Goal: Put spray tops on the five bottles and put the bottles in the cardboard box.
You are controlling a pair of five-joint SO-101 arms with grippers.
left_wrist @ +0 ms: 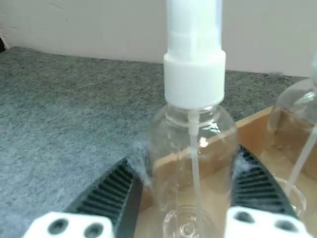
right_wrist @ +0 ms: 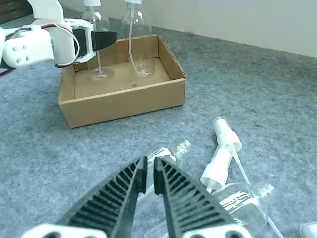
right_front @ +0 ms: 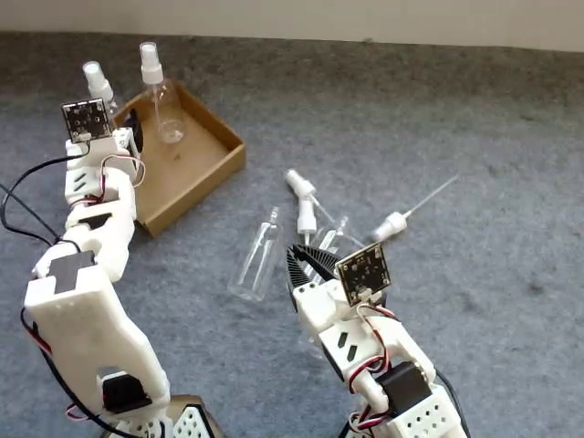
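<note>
Clear bottle (left_wrist: 190, 148), white spray top (left_wrist: 194, 74)

We log the cardboard box (right_front: 178, 169) far left on the table in the high view. Two bottles stand upright in its far end: the first bottle (left_wrist: 190, 144) leftmost, between the left gripper's (left_wrist: 185, 173) fingers, the second bottle (right_front: 167, 114) just right of it. Right of the box, mid-table, two loose bottles (right_front: 258, 254) (right_front: 336, 233) lie flat, the right gripper (right_front: 301, 255) between them. Two spray tops (right_front: 299, 182) (right_front: 307, 217) lie just behind, a third spray top (right_front: 391, 225) farther right.
</note>
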